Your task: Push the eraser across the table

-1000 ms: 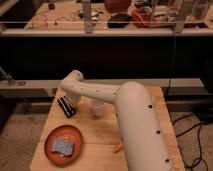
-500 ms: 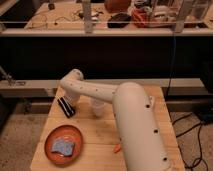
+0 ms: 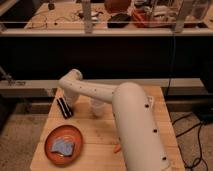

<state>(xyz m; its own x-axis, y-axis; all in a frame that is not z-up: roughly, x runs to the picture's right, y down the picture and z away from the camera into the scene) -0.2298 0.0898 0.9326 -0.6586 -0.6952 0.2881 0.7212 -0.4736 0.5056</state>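
Observation:
A dark oblong eraser lies on the wooden table near its left edge. My white arm reaches from the lower right across the table to the far left. My gripper is at the arm's end, right beside or over the eraser's far end. Part of the eraser is hidden by the gripper.
An orange plate with a blue-grey cloth sits at the front left. A white cup stands under the arm. A small orange piece lies by the arm. A dark bench with clutter stands behind.
The arm and eraser have moved slightly to the left.

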